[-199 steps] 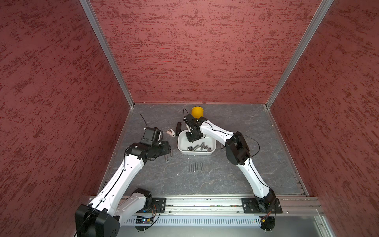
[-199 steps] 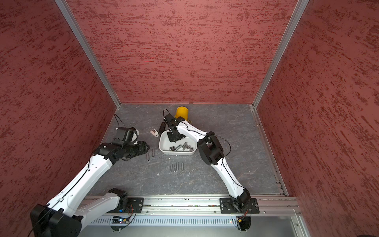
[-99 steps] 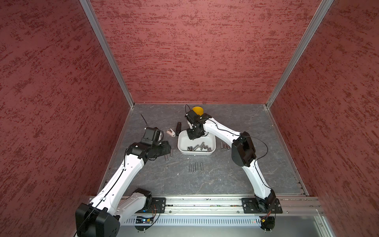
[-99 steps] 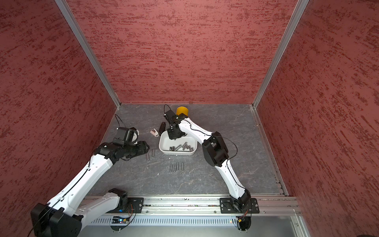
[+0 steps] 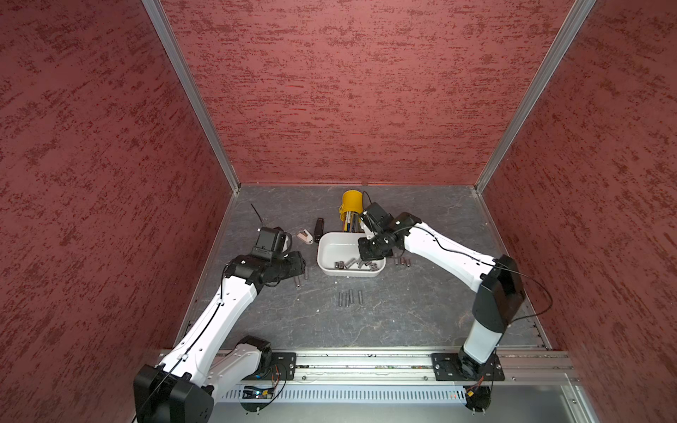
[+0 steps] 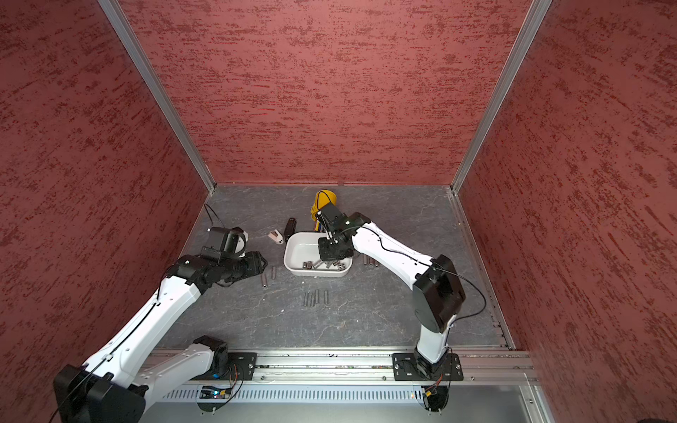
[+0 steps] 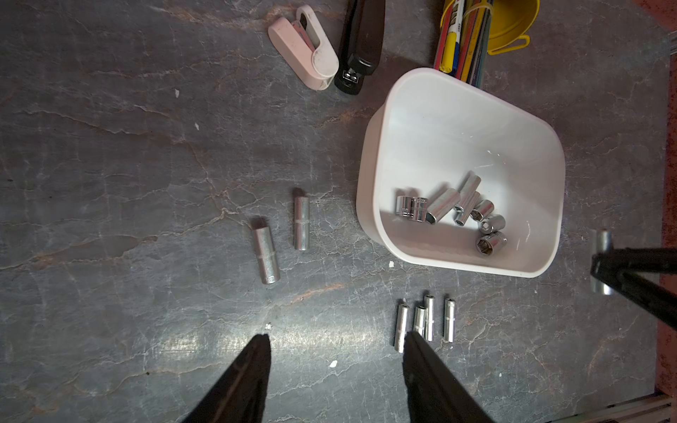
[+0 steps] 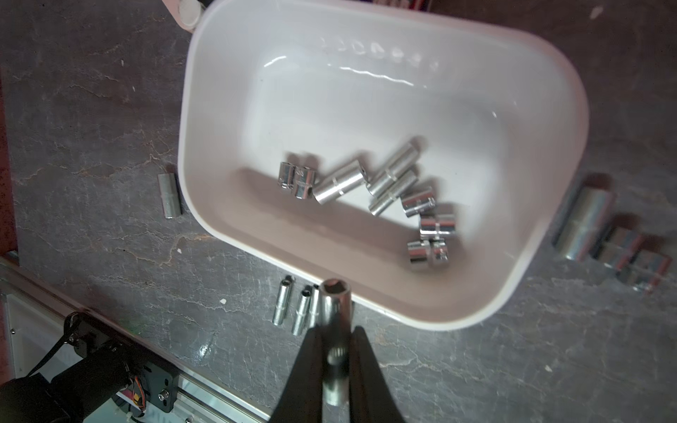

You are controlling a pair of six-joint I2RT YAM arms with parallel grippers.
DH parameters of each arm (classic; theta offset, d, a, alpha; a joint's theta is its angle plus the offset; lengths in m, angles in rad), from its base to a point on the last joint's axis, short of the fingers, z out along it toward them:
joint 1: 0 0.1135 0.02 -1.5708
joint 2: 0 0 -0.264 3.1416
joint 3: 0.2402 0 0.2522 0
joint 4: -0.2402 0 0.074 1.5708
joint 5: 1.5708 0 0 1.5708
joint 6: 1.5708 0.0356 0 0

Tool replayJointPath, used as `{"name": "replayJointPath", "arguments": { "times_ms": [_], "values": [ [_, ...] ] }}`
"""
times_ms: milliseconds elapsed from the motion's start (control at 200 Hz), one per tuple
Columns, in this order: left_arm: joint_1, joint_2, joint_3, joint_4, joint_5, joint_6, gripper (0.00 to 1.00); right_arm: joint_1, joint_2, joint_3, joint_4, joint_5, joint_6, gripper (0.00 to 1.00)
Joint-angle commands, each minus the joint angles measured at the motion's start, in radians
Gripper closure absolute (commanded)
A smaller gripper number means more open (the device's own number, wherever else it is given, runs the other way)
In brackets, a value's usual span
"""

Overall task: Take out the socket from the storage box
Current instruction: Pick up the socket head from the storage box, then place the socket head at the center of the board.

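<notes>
around the storage box (image 5: 332,249): pen cup (image 5: 351,205) at 12, black stapler (image 5: 319,229) at 11, socket row (image 5: 350,298) at 6; tabletop (image 5: 421,311) open toward 5.

In a top view the left arm (image 5: 219,315) slants from the lower left of the frame up toward the middle. Its wrist is bent so that the left gripper (image 7: 337,337) points right, and its fingers (image 7: 252,366) stand apart with nothing between them. The right arm (image 5: 450,256) stands up from the lower right, folds at the elbow and extends left to centre frame. There the right gripper (image 8: 337,329) points down, its fingers pressed onto a socket (image 8: 335,307).
</notes>
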Motion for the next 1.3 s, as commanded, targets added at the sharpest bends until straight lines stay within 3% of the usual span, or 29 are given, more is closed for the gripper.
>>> {"name": "replayJointPath", "arguments": {
  "times_ms": [0,155,326,586,967,1298],
  "values": [
    [-0.005,-0.015,-0.007,0.011,0.003,0.011,0.39,0.025,-0.081,-0.113,0.04,-0.006,0.07,0.9],
    [-0.009,-0.021,-0.01,0.013,0.006,0.009,0.39,0.067,-0.128,-0.275,0.099,-0.007,0.135,0.9],
    [-0.012,-0.012,-0.007,0.011,0.009,0.012,0.39,0.105,-0.084,-0.388,0.236,-0.037,0.2,0.9],
    [-0.018,-0.016,-0.005,0.003,-0.006,0.011,0.39,0.133,0.039,-0.381,0.305,-0.006,0.216,0.9],
    [-0.023,-0.014,-0.009,0.005,-0.013,0.009,0.39,0.133,0.064,-0.417,0.341,0.023,0.233,0.87],
    [-0.025,-0.01,-0.009,0.005,-0.016,0.009,0.39,0.133,0.074,-0.404,0.322,0.037,0.225,0.76]
  ]
}}
